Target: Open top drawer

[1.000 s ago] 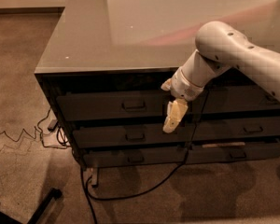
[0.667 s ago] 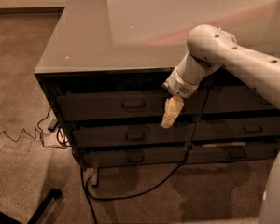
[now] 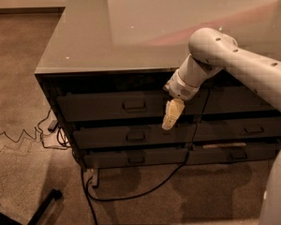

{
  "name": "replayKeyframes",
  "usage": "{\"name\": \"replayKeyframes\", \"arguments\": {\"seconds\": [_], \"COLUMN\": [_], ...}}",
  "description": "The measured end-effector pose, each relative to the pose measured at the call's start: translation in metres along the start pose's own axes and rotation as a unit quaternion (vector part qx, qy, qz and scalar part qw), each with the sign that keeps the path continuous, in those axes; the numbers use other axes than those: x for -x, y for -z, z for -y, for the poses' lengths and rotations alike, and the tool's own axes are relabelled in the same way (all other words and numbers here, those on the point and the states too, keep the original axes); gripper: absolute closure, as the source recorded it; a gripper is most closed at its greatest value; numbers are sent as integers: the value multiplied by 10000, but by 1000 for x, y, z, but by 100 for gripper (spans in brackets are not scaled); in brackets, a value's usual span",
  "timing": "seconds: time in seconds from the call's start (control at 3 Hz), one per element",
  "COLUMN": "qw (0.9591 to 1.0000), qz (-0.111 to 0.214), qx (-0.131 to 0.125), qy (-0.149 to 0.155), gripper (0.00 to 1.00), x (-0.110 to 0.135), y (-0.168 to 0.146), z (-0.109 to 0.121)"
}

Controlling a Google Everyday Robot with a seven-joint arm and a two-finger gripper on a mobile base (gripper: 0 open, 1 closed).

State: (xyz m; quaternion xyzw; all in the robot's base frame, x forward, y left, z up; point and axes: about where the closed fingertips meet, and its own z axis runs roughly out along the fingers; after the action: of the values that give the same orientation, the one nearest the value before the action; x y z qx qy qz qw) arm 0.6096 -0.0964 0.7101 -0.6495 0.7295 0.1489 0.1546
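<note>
The top drawer [image 3: 107, 108] is a wide dark grey front in the left column of the cabinet, just under the grey tabletop [image 3: 131, 27]. It sits flush with the fronts around it. Its small metal pull [image 3: 134, 105] is at the centre. My gripper [image 3: 172, 114] hangs pointing down in front of the drawer's right end, to the right of the pull and a little lower. It holds nothing that I can see. My white arm [image 3: 234, 64] reaches in from the right over the cabinet's edge.
Two shallower drawers [image 3: 136, 137] lie below the top one, and more drawers [image 3: 253, 129] stand in the right column. A black cable [image 3: 145, 191] loops on the carpet in front. Wires [image 3: 47, 135] trail at the left. A black base leg [image 3: 42, 206] is at the lower left.
My gripper has moved a little left and down along the drawer fronts, closer to the top drawer's pull. The drawers have not moved.
</note>
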Motion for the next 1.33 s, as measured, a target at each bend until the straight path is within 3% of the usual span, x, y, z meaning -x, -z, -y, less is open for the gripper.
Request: {"name": "replayKeyframes", "arguments": {"seconds": [0.33, 1.0, 1.33], "qw": [9997, 9954, 9940], "qz": [161, 559, 573], "qx": [-64, -470, -706], "qy": [-184, -623, -603], "gripper": [0, 0, 0], "x": [-6, -12, -9], "y": [-12, -37, -35], "z": [1, 14, 20]}}
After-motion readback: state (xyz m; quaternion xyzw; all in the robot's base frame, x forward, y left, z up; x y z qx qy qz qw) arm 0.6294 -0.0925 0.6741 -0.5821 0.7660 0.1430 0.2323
